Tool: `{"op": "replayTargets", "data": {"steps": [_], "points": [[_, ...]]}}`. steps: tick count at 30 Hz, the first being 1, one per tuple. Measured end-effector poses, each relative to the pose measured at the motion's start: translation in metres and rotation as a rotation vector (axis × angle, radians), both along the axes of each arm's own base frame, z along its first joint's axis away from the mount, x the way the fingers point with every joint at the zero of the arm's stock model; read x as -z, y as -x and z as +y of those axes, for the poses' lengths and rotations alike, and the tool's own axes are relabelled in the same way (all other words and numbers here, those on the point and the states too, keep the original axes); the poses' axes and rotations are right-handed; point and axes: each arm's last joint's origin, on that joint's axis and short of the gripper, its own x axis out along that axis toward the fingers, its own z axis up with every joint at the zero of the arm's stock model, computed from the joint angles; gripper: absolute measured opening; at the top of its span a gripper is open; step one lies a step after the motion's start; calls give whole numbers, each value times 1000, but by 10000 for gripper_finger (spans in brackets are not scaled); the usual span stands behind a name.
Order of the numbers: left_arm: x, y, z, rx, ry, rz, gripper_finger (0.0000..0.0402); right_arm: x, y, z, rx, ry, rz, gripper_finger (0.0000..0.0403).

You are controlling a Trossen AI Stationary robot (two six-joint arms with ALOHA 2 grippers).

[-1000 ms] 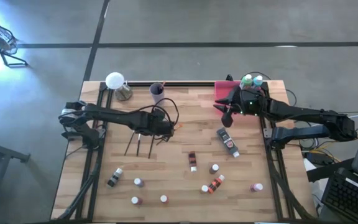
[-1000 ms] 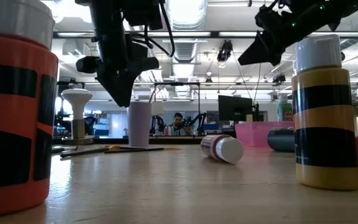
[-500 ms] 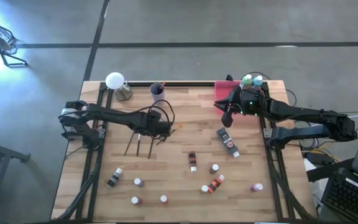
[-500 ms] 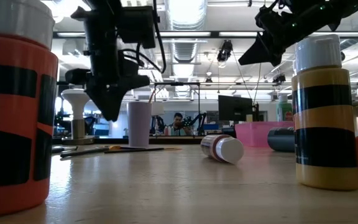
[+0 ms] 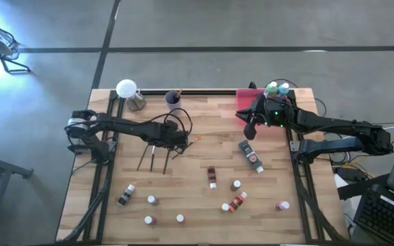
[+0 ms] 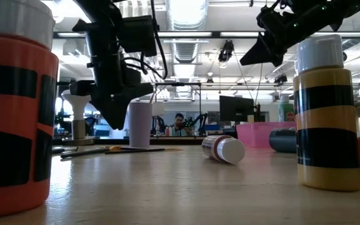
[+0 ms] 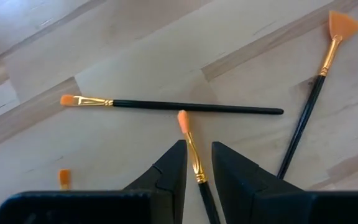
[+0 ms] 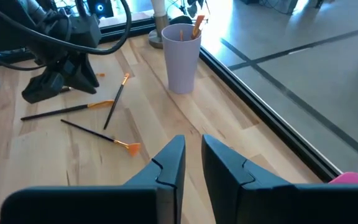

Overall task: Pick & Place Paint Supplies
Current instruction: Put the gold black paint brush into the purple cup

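Currently the left gripper (image 7: 197, 163) hangs low over the brushes near the table's (image 5: 204, 154) middle-left; its fingers stand narrowly apart above one brush (image 7: 192, 149) on the table, not yet around it. Another brush (image 7: 166, 104) lies crosswise just beyond the tips; a fan brush (image 7: 316, 87) lies to one side. The right gripper (image 8: 193, 158) is held above the table beside the pink tray (image 5: 248, 102), fingers nearly together, nothing between them. The lilac cup (image 8: 181, 56) holds brushes at the far edge. Paint bottles (image 5: 237, 202) are scattered along the near edge; a dark tube (image 5: 250, 156) lies below the right gripper.
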Motion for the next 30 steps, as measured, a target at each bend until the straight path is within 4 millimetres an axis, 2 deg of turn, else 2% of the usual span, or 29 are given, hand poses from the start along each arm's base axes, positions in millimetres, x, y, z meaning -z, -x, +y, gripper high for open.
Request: {"op": "replayTargets", "data": {"steps": [17,30], "points": [[14,3,9,-22,6,-3,81,0,0,0,1,0,0,113],[38,-5,13,-22,27,52,81,0,0,0,0,3,2,152]]}}
